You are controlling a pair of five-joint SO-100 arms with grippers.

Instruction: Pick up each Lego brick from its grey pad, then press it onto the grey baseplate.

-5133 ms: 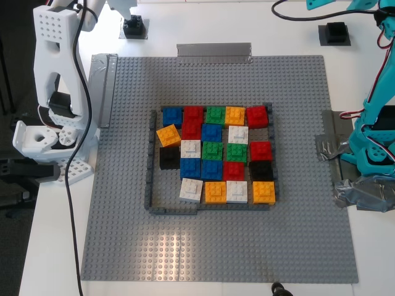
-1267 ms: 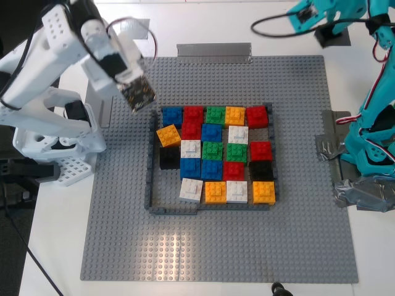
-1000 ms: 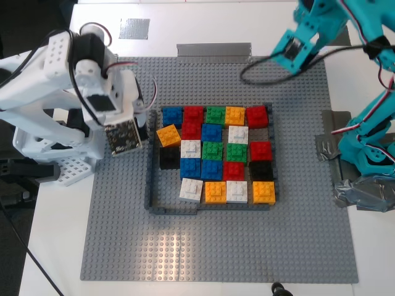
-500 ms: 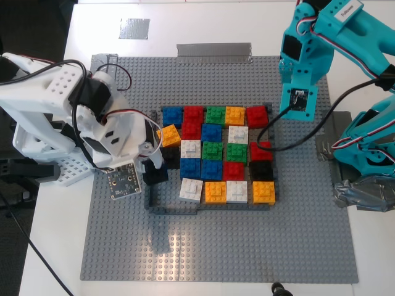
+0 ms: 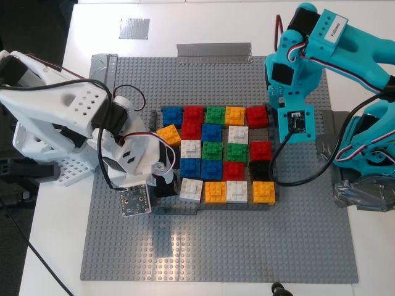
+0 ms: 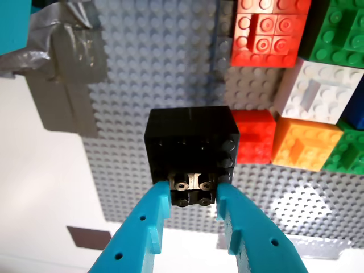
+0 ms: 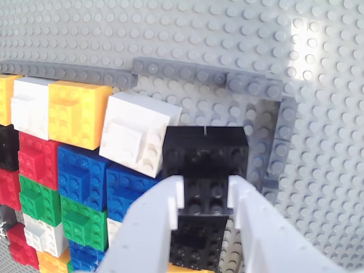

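Note:
My first gripper (image 6: 193, 190), teal, is shut on a black Lego brick (image 6: 190, 142) and holds it over the right side of the framed field, beside a red brick (image 6: 256, 133). In the exterior view this gripper (image 5: 292, 122) hides its brick. My second gripper (image 7: 205, 187), white, is shut on another black brick (image 7: 205, 153), which sits low at the frame's inner corner next to a white brick (image 7: 136, 133). It also shows in the exterior view (image 5: 163, 185). The light grey pad (image 5: 134, 28) and the dark grey pad (image 6: 88, 238) are bare. The grey baseplate (image 5: 216, 246) lies under everything.
Coloured bricks fill most of the dark-grey frame (image 5: 149, 148). Two more black bricks sit among them (image 5: 260, 168) (image 7: 199, 239). Silver tape strips (image 5: 213, 51) hold the plate's edges. The teal arm's base (image 5: 370, 160) stands at the exterior view's right and the white arm's base (image 5: 37, 148) at its left.
Both arms left the pads with black bricks. The white arm swung down to the frame's lower left corner. The teal arm swung down over the field's right side.

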